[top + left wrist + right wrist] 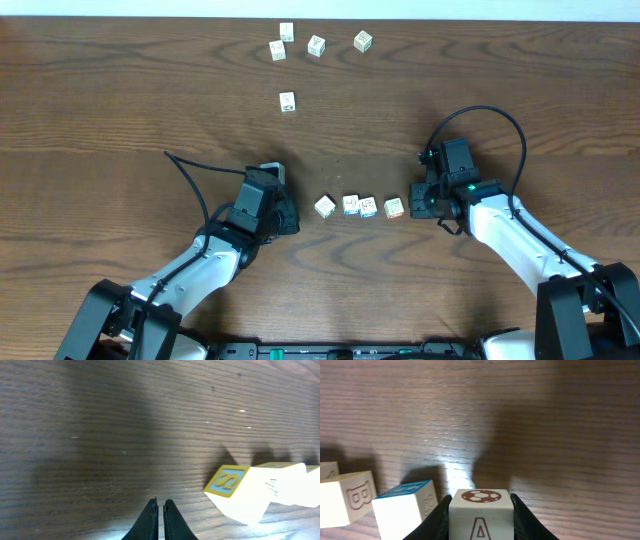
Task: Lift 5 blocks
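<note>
A row of several white blocks lies mid-table. My right gripper (404, 205) (481, 502) is shut on the rightmost one, a block (394, 209) (481, 515) printed with a red football and the letter A. Beside it sit a blue-topped block (404, 507) (368, 207) and a block marked B (349, 497) (351, 204). The leftmost block (324, 206) (227, 481) shows a yellow S face. My left gripper (296, 222) (159, 509) is shut on nothing, low over the wood just left of that block and not touching it.
Several more white blocks are scattered at the far edge (316, 45), with one (287, 101) set a little nearer. Both arms reach in from the near edge of the wooden table (120, 120), and black cables loop above them.
</note>
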